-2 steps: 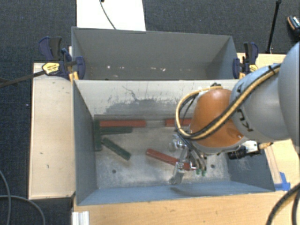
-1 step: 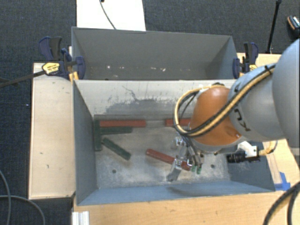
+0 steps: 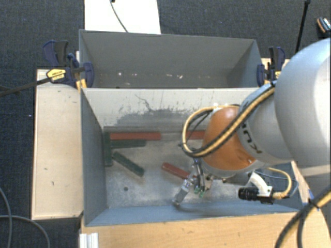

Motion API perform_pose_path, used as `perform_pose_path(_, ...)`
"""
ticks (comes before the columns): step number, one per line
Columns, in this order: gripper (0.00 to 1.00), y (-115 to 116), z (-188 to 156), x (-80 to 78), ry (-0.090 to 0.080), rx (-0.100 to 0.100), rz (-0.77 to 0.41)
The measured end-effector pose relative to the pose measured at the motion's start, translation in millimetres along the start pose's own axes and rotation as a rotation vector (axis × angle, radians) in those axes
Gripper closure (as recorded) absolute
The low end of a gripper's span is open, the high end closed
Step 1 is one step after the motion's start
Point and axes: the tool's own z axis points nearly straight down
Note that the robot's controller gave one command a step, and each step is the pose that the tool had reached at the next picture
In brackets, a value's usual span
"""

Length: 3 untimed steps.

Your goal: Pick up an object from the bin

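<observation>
Bin (image 3: 93,154) contents, L to R, for you to check:
- Green bar (image 3: 107,150): far-L floor, along the L wall.
- Red bar (image 3: 134,136): flat along the back wall, L end meets the green bar's top.
- Green stick (image 3: 128,164): diagonal, just R of the green bar.
- Red stick (image 3: 175,170): centre floor, tilted, R end under the wrist. Nearest item to the tool.
- Gripper (image 3: 180,198): low by the front wall, just below-R of the red stick, over bare floor. Spread or closed: can't tell.
- Orange cover (image 3: 225,143): on the wrist, w/ cables.
</observation>
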Motion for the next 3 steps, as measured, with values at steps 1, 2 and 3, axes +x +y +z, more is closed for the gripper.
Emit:
perform_pose_path(1,0.00,22.3,-1.0,-10.5,-0.006,-0.005,0.160)
perform_pose_path(2,1.00,21.9,-0.9,-10.3,-0.006,-0.004,0.158)
perform_pose_path(3,1.00,22.6,-60.9,-11.4,-0.008,-0.007,0.153)
